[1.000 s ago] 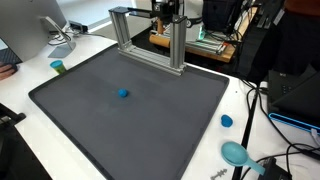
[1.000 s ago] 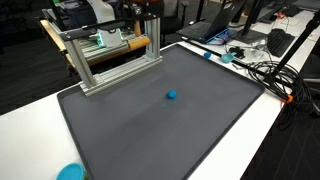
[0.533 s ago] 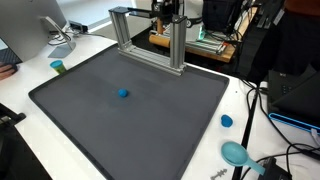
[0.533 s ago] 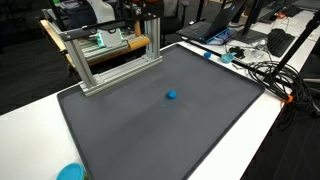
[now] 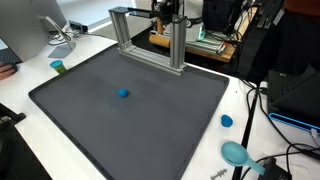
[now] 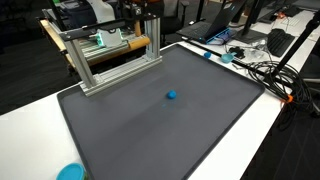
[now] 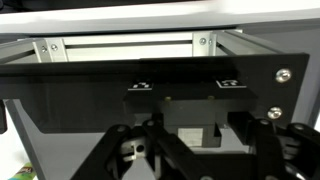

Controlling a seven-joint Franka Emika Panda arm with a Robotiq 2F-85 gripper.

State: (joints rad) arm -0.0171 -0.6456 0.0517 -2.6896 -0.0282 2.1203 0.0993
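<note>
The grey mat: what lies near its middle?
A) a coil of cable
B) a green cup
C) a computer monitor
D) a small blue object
D: in both exterior views a small blue object lies alone near the middle of the grey mat, well apart from the aluminium frame at the mat's edge.
</note>
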